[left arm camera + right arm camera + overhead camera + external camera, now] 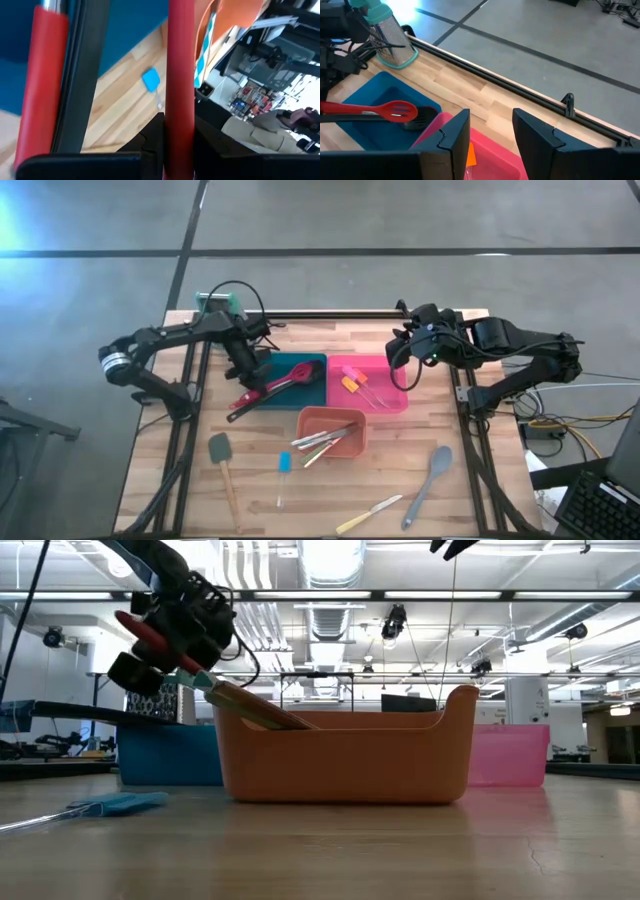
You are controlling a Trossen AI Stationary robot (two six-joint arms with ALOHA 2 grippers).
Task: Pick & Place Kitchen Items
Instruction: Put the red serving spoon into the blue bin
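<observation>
The left gripper (243,372) is held over the near left corner of the blue tray (312,394), and its fingers are closed on the handle of a red spoon (283,383), beside a black spoon (262,396). Both heads are seen at the right end of the blue tray, while the handles stick out over its left edge toward the table (480,500). In the low view only the red spoon is held up, so the step in hand is judged to be the placing of this spoon.

The right gripper (403,351) is kept above the far right corner of the pink tray (399,398); its fingers (454,134) are parted and nothing is held between them.

For the next move, the red spoon should be lowered into the blue tray and then released. Other utensils are left on the table: a grey spoon (428,481), a grey spatula (222,465), a blue spatula (283,475) and a knife (368,514).
</observation>
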